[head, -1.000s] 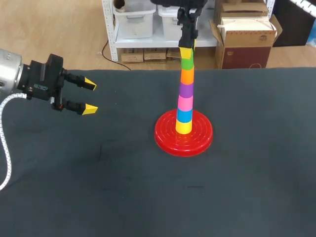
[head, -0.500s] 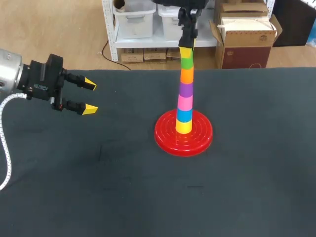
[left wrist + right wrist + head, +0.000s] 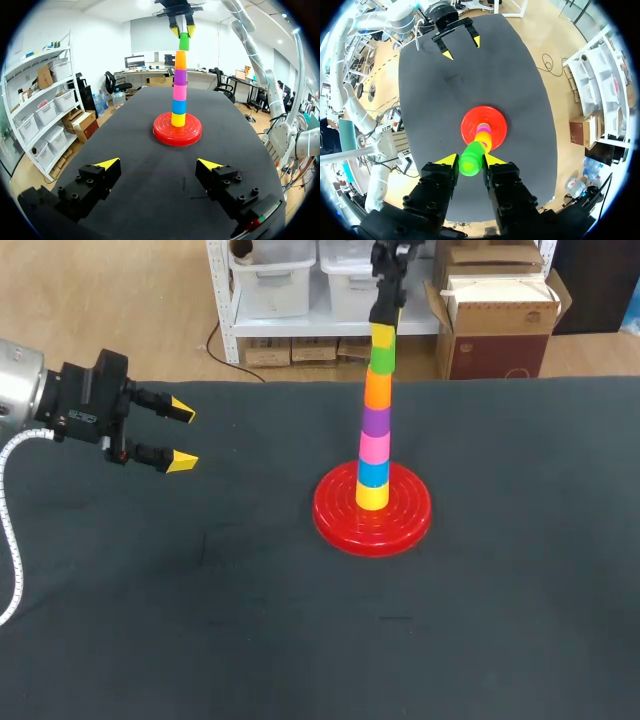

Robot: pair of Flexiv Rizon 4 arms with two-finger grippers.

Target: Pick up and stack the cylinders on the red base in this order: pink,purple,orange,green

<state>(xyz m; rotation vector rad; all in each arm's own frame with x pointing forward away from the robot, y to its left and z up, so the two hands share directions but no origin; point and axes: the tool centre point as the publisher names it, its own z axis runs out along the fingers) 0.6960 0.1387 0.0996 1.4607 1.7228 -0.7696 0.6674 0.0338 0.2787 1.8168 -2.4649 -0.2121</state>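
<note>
Upward and a little back is where the right gripper (image 3: 383,335) has shifted over the last second, and only the green cylinder has gone with it, while the column below has stayed in place. Its jaws are clenched on the green cylinder (image 3: 381,359), one yellow tip against each side near its top. That cylinder sits at the top of the column, on the orange cylinder (image 3: 378,388). Beneath that come the purple cylinder (image 3: 376,420), the pink cylinder (image 3: 375,447), a blue cylinder (image 3: 373,472) and a yellow cylinder (image 3: 372,496). The column stands at the middle of the red base (image 3: 335,515), which lies flat on the dark surface (image 3: 200,620). Well apart to the left, the left gripper (image 3: 182,436) hangs above the surface, jaws released and holding nothing, pointing towards the stack.
</note>
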